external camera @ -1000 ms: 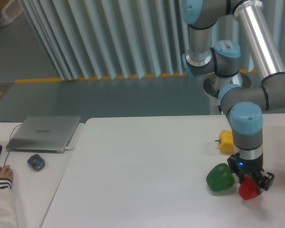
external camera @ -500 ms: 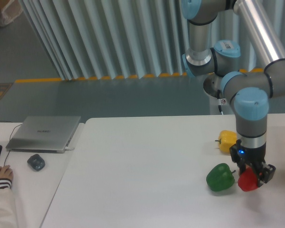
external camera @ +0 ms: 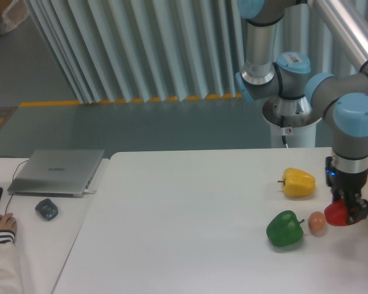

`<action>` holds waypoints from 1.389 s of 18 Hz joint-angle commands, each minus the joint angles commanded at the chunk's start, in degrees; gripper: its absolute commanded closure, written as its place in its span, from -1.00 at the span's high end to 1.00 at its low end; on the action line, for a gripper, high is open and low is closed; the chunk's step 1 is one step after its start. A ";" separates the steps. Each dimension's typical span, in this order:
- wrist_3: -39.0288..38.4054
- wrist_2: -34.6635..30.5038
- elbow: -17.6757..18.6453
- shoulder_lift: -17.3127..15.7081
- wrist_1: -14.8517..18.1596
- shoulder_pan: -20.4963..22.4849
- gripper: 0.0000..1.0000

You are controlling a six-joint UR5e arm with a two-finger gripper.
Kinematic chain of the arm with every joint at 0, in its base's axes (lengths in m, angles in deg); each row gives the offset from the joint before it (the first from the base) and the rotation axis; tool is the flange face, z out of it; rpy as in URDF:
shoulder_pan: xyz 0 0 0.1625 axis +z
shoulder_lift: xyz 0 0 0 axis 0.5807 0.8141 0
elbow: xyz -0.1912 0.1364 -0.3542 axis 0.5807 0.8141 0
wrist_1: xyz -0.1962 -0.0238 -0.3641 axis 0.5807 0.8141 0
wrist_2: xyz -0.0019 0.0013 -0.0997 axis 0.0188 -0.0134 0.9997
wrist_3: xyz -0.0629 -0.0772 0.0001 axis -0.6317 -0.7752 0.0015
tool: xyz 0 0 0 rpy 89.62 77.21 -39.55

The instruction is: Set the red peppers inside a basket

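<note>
Camera view shows the gripper (external camera: 346, 213) clamped on the red pepper (external camera: 337, 214), now carried up and to the right of where it hung a second ago beside the green pepper (external camera: 285, 229). That shift has uncovered a small orange-brown egg (external camera: 316, 222) on the table (external camera: 184, 233) and left the yellow pepper (external camera: 298, 182) in full sight. With the pepper held clear of the tabletop near the right edge, the carry toward a basket looks under way, though no basket is in view.

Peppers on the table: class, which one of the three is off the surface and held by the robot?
The red pepper, gripped by the gripper at the right edge. The yellow pepper and green pepper rest on the table, untouched.
</note>
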 joint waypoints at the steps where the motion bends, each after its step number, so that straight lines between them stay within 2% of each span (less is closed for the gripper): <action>1: 2.81 0.71 0.27 -0.18 0.44 1.32 -0.12; 4: 8.89 0.45 0.53 -0.71 4.04 4.75 -0.11; 5: 10.29 0.45 0.53 -1.23 4.31 5.20 -0.11; 7: 11.62 0.36 0.79 -2.81 8.16 5.46 -0.11; 9: 14.50 0.36 0.97 -3.35 10.02 6.77 -0.11; 12: 27.39 -2.43 0.89 -3.26 11.33 9.76 -0.11; 14: 34.62 -4.90 0.53 -2.91 11.52 10.56 -0.11; 17: 39.83 -6.40 0.53 -2.64 11.26 11.79 -0.11; 21: 51.24 -7.01 0.36 -1.33 9.42 13.90 -0.11; 22: 53.18 -9.89 0.36 -1.06 7.41 13.81 -0.11; 23: 54.24 -14.36 0.36 -0.97 7.13 13.03 -0.11; 25: 54.60 -16.33 0.36 -0.62 6.60 11.97 0.01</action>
